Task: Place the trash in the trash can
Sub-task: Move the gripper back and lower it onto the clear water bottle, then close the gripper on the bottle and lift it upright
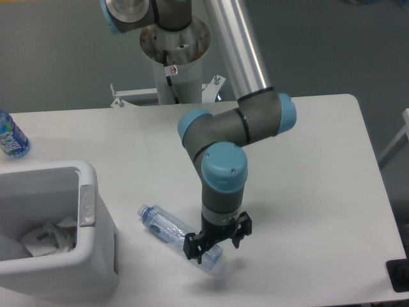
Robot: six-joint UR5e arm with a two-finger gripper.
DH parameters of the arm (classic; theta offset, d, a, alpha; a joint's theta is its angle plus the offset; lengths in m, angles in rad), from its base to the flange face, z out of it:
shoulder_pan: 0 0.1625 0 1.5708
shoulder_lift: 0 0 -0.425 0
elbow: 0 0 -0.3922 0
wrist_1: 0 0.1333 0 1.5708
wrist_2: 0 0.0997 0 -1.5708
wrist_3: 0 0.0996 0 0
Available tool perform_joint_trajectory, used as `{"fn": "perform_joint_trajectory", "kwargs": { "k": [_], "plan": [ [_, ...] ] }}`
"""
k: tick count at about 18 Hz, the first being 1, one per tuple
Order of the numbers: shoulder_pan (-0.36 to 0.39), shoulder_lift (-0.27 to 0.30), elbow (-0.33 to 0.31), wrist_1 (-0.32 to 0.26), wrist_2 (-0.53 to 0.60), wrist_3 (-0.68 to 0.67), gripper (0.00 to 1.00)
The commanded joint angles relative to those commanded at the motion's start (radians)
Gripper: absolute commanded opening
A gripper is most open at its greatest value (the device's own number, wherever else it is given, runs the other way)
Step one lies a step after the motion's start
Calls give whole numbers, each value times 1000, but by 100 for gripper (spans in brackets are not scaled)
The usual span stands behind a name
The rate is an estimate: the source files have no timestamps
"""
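Observation:
A clear crushed plastic bottle (pixel 167 228) with a bluish cap lies on the white table, cap toward the upper left. My gripper (pixel 218 244) is open and low over the bottle's bottom end, the left finger above it and the right one off to its right. The bottle's near end is partly hidden behind the fingers. The white trash can (pixel 96 256) stands at the lower left, and a crumpled white paper cup (pixel 50 236) lies inside it.
A small bottle with a bright blue label (pixel 11 135) stands at the table's left edge. The arm's base column (pixel 174 51) rises behind the table. A dark object (pixel 399 275) sits at the lower right corner.

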Motion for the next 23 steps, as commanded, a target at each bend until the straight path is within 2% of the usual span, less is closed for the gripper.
{"fn": "perform_joint_trajectory", "kwargs": {
  "k": [15,16,19,20,23],
  "plan": [
    [-35,-54,5,11,66,-51,100],
    [-38,-54,6,11,75,-51,94],
    [-41,-51,0,11,75,-49,65],
    [-41,-49,0,11,74,-48,60],
    [-44,-48,0,11,75,-45,58]
  ]
}}
